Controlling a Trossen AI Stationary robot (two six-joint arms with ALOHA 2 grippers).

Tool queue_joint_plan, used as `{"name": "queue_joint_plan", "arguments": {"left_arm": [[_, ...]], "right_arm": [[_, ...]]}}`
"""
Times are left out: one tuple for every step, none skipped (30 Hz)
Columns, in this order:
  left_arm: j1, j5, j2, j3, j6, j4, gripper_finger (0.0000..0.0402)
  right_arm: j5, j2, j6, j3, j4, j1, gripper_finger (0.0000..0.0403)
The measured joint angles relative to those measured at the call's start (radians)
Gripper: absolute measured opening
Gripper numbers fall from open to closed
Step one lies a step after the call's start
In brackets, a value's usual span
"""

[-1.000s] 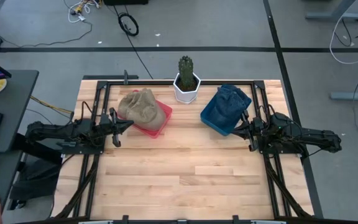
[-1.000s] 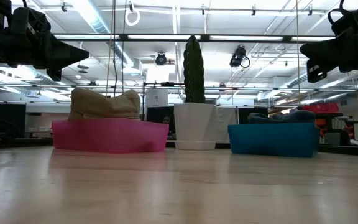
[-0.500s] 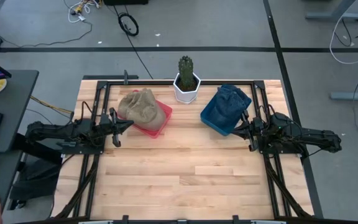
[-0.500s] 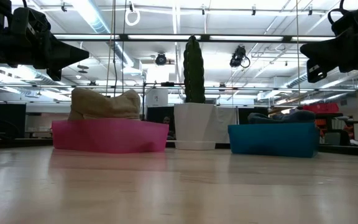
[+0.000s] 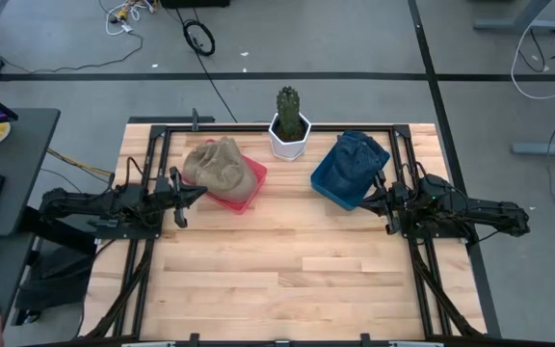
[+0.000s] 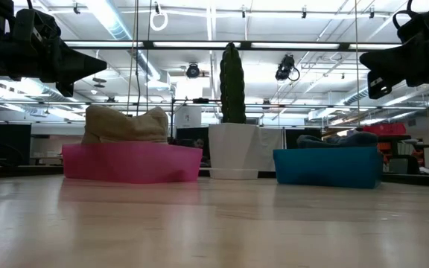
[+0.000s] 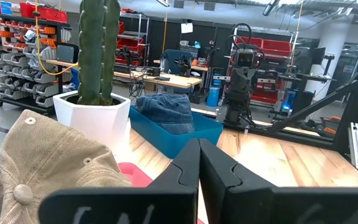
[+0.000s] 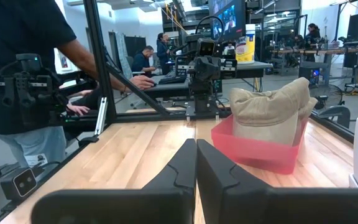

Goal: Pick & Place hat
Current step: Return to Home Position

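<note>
A tan cap [image 5: 222, 163] [image 6: 124, 123] [image 7: 48, 158] [image 8: 272, 115] lies in a pink tray [image 5: 241, 191] [image 6: 131, 162] at the table's far left. A blue denim hat [image 5: 353, 161] [image 7: 165, 109] lies in a blue tray [image 5: 333, 190] [image 6: 328, 167] at the far right. My left gripper [image 5: 200, 193] [image 7: 199, 149] hovers shut just left of the pink tray, above the table. My right gripper [image 5: 366, 200] [image 8: 196, 148] hovers shut beside the blue tray's near right side.
A cactus in a white pot [image 5: 289, 127] [image 6: 233, 126] stands between the two trays at the far edge. The near half of the wooden table [image 5: 287, 280] is bare. A person [image 8: 23, 74] stands beyond the table's left side in the right wrist view.
</note>
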State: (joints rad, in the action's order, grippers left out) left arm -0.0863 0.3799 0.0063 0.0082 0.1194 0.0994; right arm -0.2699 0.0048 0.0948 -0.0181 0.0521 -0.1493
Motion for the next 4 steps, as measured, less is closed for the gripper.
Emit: {"name": "queue_joint_plan", "arguments": {"left_arm": [[0.000,0.000,0.000,0.000,0.000,0.000,0.0005],[0.000,0.000,0.000,0.000,0.000,0.000,0.0005],[0.000,0.000,0.000,0.000,0.000,0.000,0.0005],[0.000,0.000,0.000,0.000,0.000,0.000,0.0005]], "right_arm": [[0.000,0.000,0.000,0.000,0.000,0.000,0.0016],[0.000,0.000,0.000,0.000,0.000,0.000,0.0016],[0.000,0.000,0.000,0.000,0.000,0.000,0.0016],[0.000,0.000,0.000,0.000,0.000,0.000,0.0016]]}}
